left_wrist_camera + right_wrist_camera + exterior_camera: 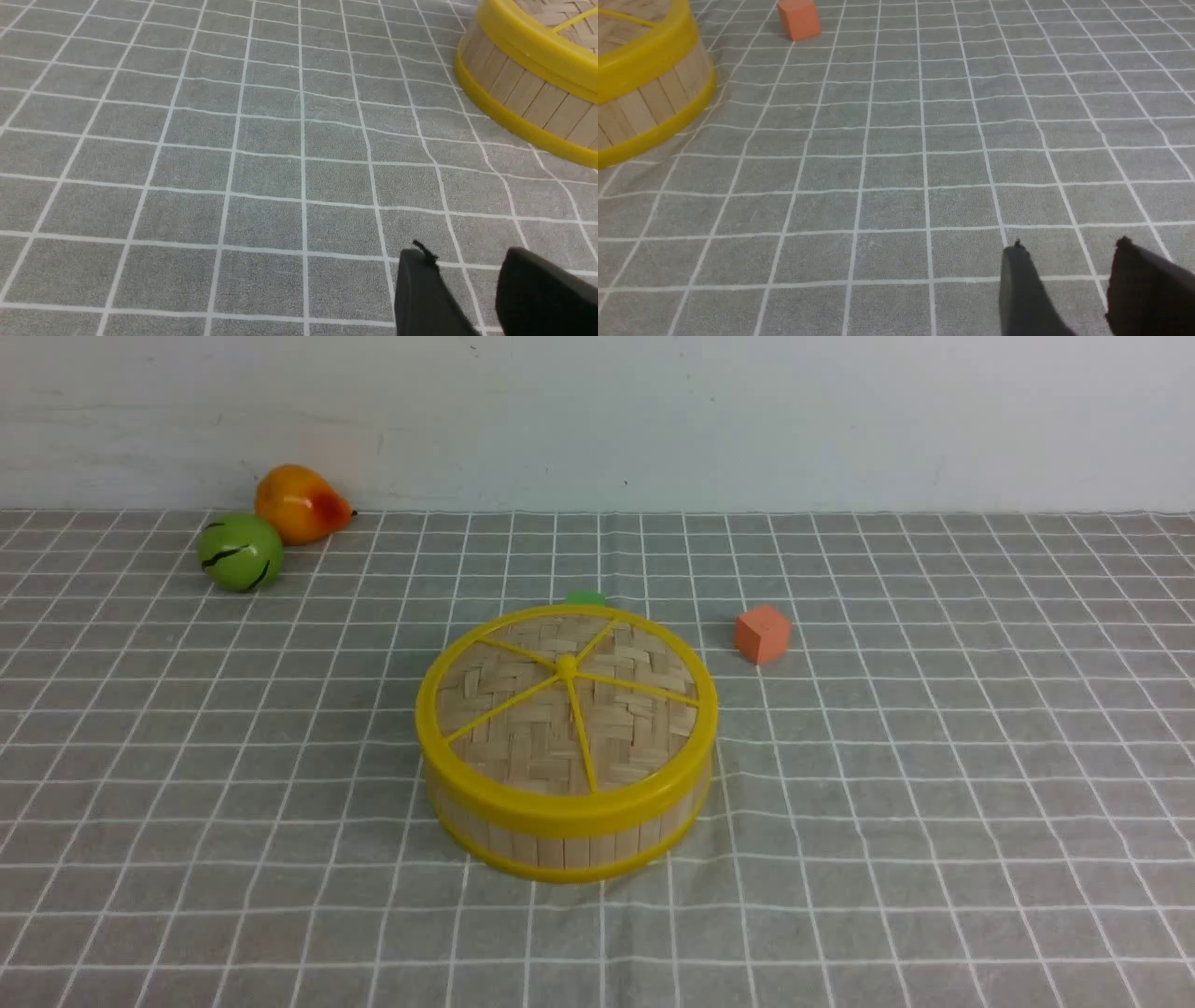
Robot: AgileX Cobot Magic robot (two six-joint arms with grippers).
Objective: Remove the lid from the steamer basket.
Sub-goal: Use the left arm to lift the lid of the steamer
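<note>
The steamer basket (560, 835) stands in the middle of the checked cloth, a round tub with a bamboo-slat wall and yellow rims. The lid (566, 705), a woven disc with yellow spokes and a small centre knob, sits flat on top of it. No arm shows in the front view. In the left wrist view my left gripper (467, 254) hangs open over bare cloth, well away from the basket (523, 93). In the right wrist view my right gripper (1069, 245) is open too, with nothing between its fingers and the basket (649, 107) far off.
An orange cube (763, 634) lies behind and to the right of the basket, also in the right wrist view (799, 18). A green ball (240, 552) and an orange pear (301, 503) rest at the back left by the wall. A green object (585, 598) peeks from behind the basket.
</note>
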